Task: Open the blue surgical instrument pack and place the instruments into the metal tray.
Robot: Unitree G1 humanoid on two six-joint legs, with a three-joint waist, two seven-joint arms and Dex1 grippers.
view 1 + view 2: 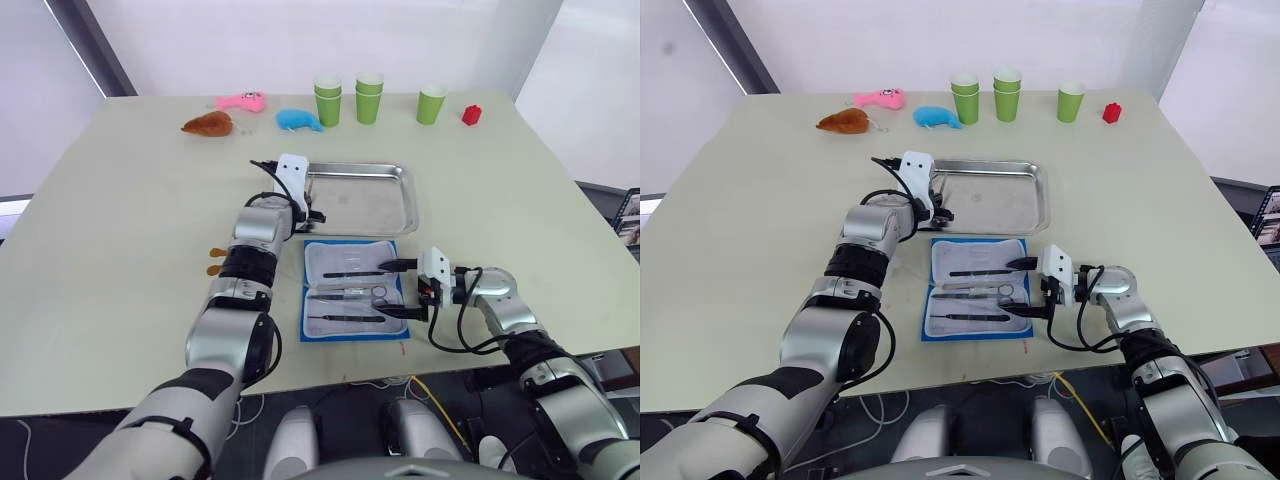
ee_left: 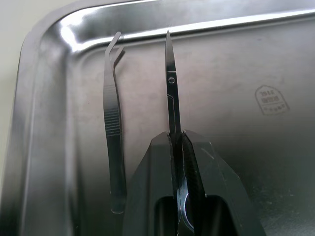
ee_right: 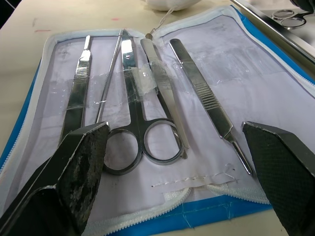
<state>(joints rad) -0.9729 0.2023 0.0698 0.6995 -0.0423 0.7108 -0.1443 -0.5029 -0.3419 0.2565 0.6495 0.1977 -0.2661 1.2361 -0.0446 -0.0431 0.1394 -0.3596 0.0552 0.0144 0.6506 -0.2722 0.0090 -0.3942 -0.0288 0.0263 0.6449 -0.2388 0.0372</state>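
Pale green bench [image 1: 120, 250] holds everything. Nearest, the right pincer [image 1: 403, 289] sits at the right edge of the blue surgical instrument pack [image 1: 355, 297], its 2 black fingers [image 3: 74, 167] spread wide and gripping nothing. The pack lies flat and open, showing its pale lining. Inside it are steel tools: ring-handled scissors [image 3: 140, 132], a thin probe [image 3: 109, 73] and flat handles [image 3: 202, 91], held under clear straps. Just behind the pack is the metal tray [image 1: 395, 200]. The left pincer [image 2: 178, 147] hangs over the tray's left end, closed on a pair of scissors [image 2: 171, 78]. Bent tweezers [image 2: 112, 128] already lie in the tray beside them. Far back stand green cups [image 1: 369, 98], a blue whale toy [image 1: 298, 120], a pink toy [image 1: 243, 100], a brown toy [image 1: 208, 123] and a red block [image 1: 471, 114].
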